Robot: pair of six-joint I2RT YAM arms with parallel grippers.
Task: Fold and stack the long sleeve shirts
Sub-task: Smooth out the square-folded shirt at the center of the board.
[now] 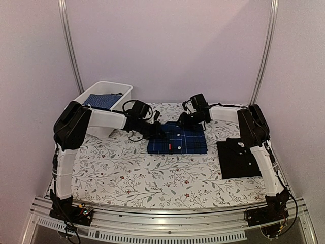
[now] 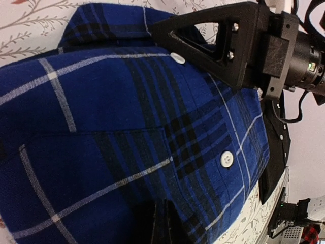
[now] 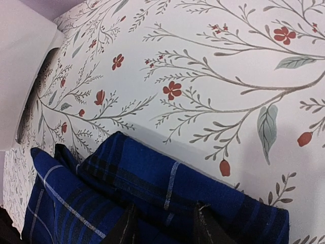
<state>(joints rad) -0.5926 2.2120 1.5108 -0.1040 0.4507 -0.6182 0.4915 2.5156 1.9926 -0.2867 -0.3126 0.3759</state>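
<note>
The navy-and-blue plaid shirt [image 1: 177,140] lies folded in a rectangle at the table's middle. It fills the left wrist view [image 2: 127,127], showing two white buttons. The plain black shirt [image 1: 238,157] lies folded at the right. My left gripper [image 1: 160,131] is at the plaid shirt's back left corner, its fingertips [image 2: 152,226] close together with plaid cloth pinched between them. My right gripper [image 1: 191,122] is at the shirt's back edge. Its fingers [image 3: 124,230] straddle a thick fold of plaid cloth [image 3: 167,193] and are opening. One right finger [image 2: 218,43] shows over the collar.
A white bin [image 1: 122,89] holding a blue dotted cloth [image 1: 103,100] stands at the back left, just behind my left arm. The floral tablecloth [image 1: 132,173] covers the table. Metal frame posts rise at the back corners.
</note>
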